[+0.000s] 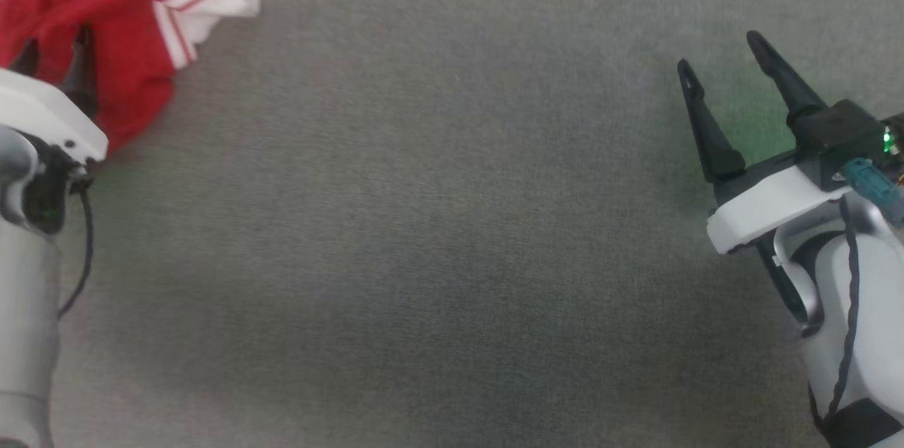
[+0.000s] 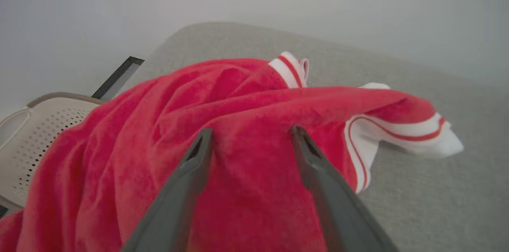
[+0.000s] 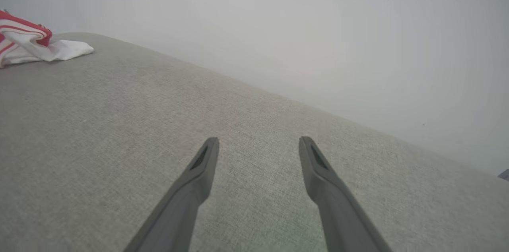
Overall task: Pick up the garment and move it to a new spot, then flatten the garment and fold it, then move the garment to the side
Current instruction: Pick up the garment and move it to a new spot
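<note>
The garment (image 1: 120, 31) lies crumpled on the grey fabric surface (image 1: 452, 222), up at about ten o'clock from the robot's head. The left gripper (image 2: 250, 134) hangs right over its red cloth, fingers spread wide. The right gripper (image 1: 719, 51) sits at three o'clock, well apart, fingers likewise spread above bare fabric.

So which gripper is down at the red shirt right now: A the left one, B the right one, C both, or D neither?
A: the left gripper reaches its open fingers onto the garment, while the right gripper hangs open over the bare grey surface, well away from it.
</note>
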Controlling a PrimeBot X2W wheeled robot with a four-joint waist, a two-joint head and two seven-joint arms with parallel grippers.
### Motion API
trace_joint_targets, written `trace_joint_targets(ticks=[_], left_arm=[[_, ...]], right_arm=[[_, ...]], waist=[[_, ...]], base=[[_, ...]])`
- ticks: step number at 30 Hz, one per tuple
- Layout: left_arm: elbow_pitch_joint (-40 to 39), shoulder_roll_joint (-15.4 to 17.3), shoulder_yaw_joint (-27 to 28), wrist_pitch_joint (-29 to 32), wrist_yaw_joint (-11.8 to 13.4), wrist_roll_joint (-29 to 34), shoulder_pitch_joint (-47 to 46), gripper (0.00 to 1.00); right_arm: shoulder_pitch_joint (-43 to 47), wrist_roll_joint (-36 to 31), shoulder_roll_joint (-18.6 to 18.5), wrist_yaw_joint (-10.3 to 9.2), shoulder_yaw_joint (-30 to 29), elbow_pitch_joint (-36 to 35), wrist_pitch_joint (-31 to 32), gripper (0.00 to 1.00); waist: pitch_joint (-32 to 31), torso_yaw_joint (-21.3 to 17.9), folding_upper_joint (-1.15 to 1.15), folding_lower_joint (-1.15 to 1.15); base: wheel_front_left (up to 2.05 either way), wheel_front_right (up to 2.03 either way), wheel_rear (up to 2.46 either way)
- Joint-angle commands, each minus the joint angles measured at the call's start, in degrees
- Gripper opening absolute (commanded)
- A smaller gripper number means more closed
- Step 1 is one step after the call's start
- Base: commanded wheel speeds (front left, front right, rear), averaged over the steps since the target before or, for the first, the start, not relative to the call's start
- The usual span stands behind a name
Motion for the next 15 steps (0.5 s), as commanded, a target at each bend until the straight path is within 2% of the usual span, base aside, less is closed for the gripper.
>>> trace_joint_targets(ticks=[1, 6, 11, 14, 15], left_arm=[[2.0, 0.6, -0.5, 1.5, -0.1, -0.8, -2.1, 1.0], [10.2, 1.8, -3.4, 9.0, -0.2, -0.7, -7.2, 1.0], [17.2, 0.7, -6.2, 17.9, -0.2, -1.6, -9.2, 1.0], [20.6, -0.1, -6.5, 21.3, -0.1, -2.5, -9.8, 1.0], [20.8, -0.2, -6.8, 21.4, -0.1, -2.6, -10.0, 0.79]], right_arm=[[-0.8, -0.2, -0.2, -0.04, 0.1, -0.7, 0.3, 1.0], [-1.6, -0.1, -0.8, -0.04, 0.1, -2.3, 1.4, 1.0], [-1.3, -0.1, -1.3, -0.04, -0.4, -3.5, 2.2, 1.0], [-1.2, 0.0, -1.4, -0.04, -0.6, -3.8, 2.4, 1.0], [-1.2, 0.0, -1.4, -0.04, -0.7, -3.8, 2.5, 1.0]], waist=[[3.8, -2.0, 0.0, 0.0], [6.5, -3.0, 0.0, 0.0], [7.7, -3.2, 0.0, 0.0], [7.8, -3.3, 0.0, 0.0], [7.7, -3.3, 0.0, 0.0]], base=[[0.0, 0.0, 0.0], [0.0, 0.0, 0.0], [0.0, 0.0, 0.0], [0.0, 0.0, 0.0], [0.0, 0.0, 0.0]])
